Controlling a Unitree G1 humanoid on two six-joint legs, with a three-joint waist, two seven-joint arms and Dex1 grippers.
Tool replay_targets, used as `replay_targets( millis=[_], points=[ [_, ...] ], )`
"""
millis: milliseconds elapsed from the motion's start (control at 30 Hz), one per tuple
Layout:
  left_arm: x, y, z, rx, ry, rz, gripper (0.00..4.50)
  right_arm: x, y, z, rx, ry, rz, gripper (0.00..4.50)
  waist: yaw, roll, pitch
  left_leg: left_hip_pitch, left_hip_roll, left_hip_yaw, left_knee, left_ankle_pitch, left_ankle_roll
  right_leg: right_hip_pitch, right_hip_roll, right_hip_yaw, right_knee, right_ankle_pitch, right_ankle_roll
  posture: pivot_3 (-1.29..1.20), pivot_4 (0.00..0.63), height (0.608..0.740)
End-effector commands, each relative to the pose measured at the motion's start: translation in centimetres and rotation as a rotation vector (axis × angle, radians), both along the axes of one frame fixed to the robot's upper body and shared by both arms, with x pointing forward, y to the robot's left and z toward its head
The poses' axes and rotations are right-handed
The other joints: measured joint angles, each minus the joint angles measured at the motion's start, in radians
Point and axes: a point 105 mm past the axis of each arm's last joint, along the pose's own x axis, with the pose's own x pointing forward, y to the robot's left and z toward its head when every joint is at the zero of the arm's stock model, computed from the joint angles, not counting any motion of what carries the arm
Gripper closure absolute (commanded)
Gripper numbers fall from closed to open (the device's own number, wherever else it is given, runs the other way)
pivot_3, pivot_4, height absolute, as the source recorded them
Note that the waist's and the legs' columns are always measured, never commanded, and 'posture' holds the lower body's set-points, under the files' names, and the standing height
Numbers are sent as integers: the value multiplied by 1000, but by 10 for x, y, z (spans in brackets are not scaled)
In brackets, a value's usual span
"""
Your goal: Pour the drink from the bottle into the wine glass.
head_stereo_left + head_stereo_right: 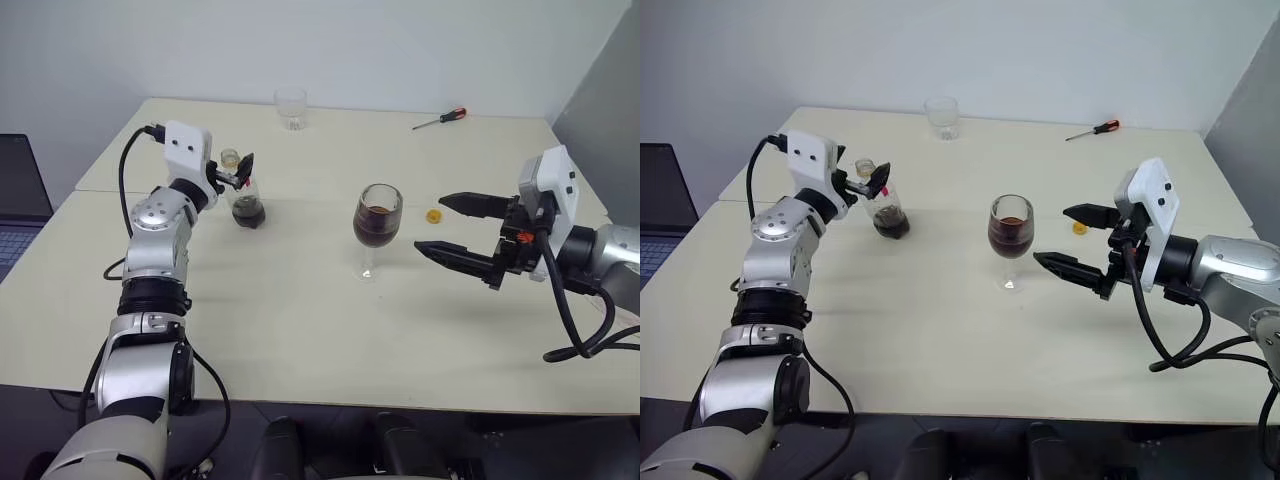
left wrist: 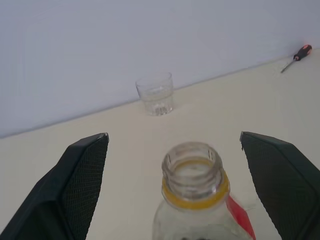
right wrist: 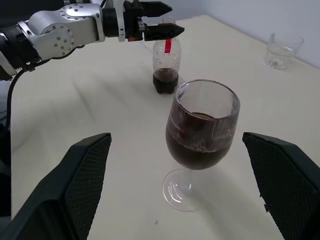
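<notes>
The bottle (image 1: 246, 196) stands upright on the table (image 1: 300, 330), long axis vertical, open mouth pointing straight up, a little of the drink (image 1: 248, 214) left in its base. My left tool (image 2: 175, 187) hovers at its neck with fingers spread wide to either side, touching nothing. The wine glass (image 1: 377, 228) stands upright near the middle of the table, well apart from the bottle, its bowl roughly half full of the dark drink. My right tool (image 3: 185, 192) sits level just beside it, fingers wide apart and aimed at the bowl, which is just beyond their tips. The yellow cap (image 1: 434, 215) lies loose on the table beyond the glass.

I judge the pour essentially done. The bottle should feel very light now, its thin plastic wall soft enough to dent; the stiffer neck around the yellow ring, or the waist below it, is where I would take it, gently. The glass is the fragile, top-heavy piece: smooth and slippery, with liquid high above a thin stem and a small foot, so a nudge could tip it. I would hold it low on the bowl.
</notes>
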Motion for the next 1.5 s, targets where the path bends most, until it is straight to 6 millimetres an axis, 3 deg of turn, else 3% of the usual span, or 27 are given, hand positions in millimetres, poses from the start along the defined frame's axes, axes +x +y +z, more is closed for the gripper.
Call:
replay_targets(
  millis=[33,433,633,800,1000,1100,1300,1400,1500],
  points=[
    [-10,-8,35,2,-101,-58,35,1,0,10,2,-54,6,0,0,0,0,0,0,0,0,0,0,0,0,0,0,0,0,0,150,740],
    [-19,-15,71,35,-174,-107,35,11,-7,1,14,-25,3,0,0,0,0,0,0,0,0,0,0,0,0,0,0,0,0,0,150,740],
    [-48,-42,98,1,-270,-381,35,16,-20,1,16,-25,-20,0,0,0,0,0,0,0,0,0,0,0,0,0,-1,0,0,0,150,740],
    [-60,-51,77,3,-153,-537,35,18,-41,3,72,-46,-54,0,-1,0,0,0,0,0,0,0,0,0,1,0,0,0,0,0,150,740],
    [-79,-70,25,-5,46,-679,35,13,-56,-11,140,-86,-112,0,-2,0,0,1,1,0,0,0,0,0,1,1,0,0,1,0,150,740],
    [-85,-71,9,-19,81,-641,35,14,-66,-28,124,-50,-207,0,-1,0,0,1,1,-1,0,0,0,0,1,1,1,-1,1,0,150,740],
    [-98,-61,-29,-98,120,-471,35,12,-75,-44,240,-117,-449,0,-4,1,0,1,1,-1,-1,0,0,0,1,5,0,-2,3,0,150,740],
    [-99,-53,-50,-151,127,-362,35,9,-76,-67,279,-82,-559,0,0,1,-1,1,1,-1,-1,0,0,0,1,4,0,-3,4,0,150,740],
    [-109,-45,-95,-175,182,-258,35,9,-82,-110,319,-10,-719,0,-1,2,-3,2,1,-1,-1,0,0,1,0,5,0,-3,4,0,150,740]
  ],
)
